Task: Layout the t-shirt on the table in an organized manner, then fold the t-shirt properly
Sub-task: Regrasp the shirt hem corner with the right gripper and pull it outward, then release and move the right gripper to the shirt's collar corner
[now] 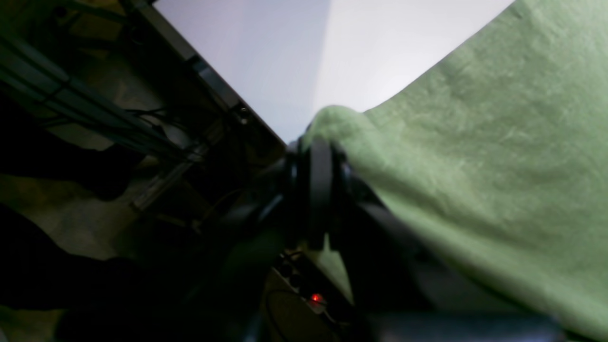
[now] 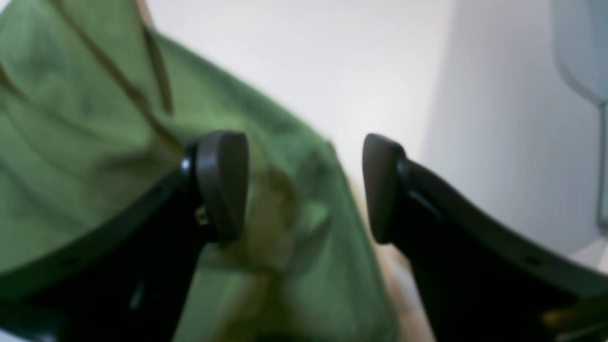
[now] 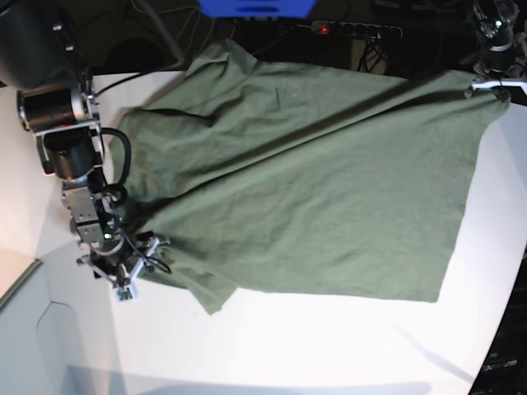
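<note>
The olive-green t-shirt [image 3: 313, 181] lies spread and wrinkled over the white table [image 3: 296, 346], its top edge reaching the table's far edge. My left gripper [image 3: 487, 85] is at the far right corner, shut on a corner of the shirt. In the left wrist view that gripper [image 1: 323, 137] pinches a bunched fold of the shirt [image 1: 475, 166] at the table [image 1: 285, 52] edge. My right gripper [image 3: 151, 247] is at the shirt's left side by a sleeve. In the right wrist view that gripper [image 2: 304, 185] is open, with the shirt [image 2: 95, 118] under and between its fingers [image 2: 223, 185].
A power strip [image 3: 354, 30] with a red light and cables lies beyond the far table edge, next to a blue object [image 3: 255, 6]. The left wrist view shows dark framing and cables [image 1: 95, 109] below the table edge. The table's curved edge [image 3: 33, 267] runs at the lower left.
</note>
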Motion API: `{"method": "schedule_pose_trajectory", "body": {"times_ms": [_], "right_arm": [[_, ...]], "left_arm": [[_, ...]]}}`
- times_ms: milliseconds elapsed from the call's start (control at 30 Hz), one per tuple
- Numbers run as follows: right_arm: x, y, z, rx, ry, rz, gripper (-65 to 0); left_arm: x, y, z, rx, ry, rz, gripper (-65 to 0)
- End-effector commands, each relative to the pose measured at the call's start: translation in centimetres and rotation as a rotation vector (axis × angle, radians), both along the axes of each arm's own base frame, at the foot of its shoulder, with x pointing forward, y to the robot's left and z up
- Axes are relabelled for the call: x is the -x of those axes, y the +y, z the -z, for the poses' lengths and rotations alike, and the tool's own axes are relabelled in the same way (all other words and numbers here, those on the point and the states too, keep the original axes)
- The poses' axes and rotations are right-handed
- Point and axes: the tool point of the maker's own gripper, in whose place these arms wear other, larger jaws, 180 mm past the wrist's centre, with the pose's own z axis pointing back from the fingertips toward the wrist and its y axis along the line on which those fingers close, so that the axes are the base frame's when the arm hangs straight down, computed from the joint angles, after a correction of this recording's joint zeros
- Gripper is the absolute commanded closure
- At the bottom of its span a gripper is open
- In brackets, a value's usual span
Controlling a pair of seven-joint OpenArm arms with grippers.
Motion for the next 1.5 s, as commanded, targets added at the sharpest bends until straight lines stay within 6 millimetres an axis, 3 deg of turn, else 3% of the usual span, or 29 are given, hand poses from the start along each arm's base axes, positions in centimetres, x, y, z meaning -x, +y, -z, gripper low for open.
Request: {"method": "schedule_pose_trajectory", "body": {"times_ms": [0,133,300,467,733,933,1033,1167,1233,1467], "right_arm": [[-1.3,-0.5,-1.4,0.003,-0.041,0.014,-31.9],[-1.2,-0.9,-0.8,0.003,-0.014,0.027,-19.6],[-1.9,-0.9,-1.8,-0.007,-0.079,0.023,0.0],[-2.8,-1.5,-3.0,-0.017,-0.11,0.043,0.0],[-3.1,-7.3,-5.4,-0.212,-0.218,0.347,0.0],[-3.1,-6.5,-5.1,-0.234,-0.211,0.353,0.0],[-3.2,-6.0,-4.9,-0.242,-0.207,0.348,-7.9],[-3.4,-5.2,-5.0,-0.253,-0.213,0.341,-27.3],[-3.5,-5.3,-5.2,-0.252,-0.217,0.341,-33.6],[-3.9,-6.4,-6.7,-0.23,-0.258,0.341,-35.4]], "left_arm": [[-0.3,0.6,-1.2,-0.039,-0.027,0.003,-0.1],[-0.3,0.6,-1.2,-0.039,-0.027,0.003,-0.1],[-0.3,0.6,-1.2,-0.039,-0.027,0.003,-0.1],[-0.3,0.6,-1.2,-0.039,-0.027,0.003,-0.1],[-0.3,0.4,-1.1,-0.037,-0.026,0.005,-0.1],[-0.4,0.3,-1.0,-0.033,-0.029,0.006,-0.1],[-1.1,0.2,-1.2,-0.029,-0.045,0.005,-0.1],[-1.2,-0.5,-0.8,-0.008,-0.053,-0.007,-0.1],[-1.8,-0.6,-0.9,-0.004,-0.069,-0.007,-0.1],[-2.6,-1.2,-0.9,0.014,-0.092,-0.016,-0.1]]}}
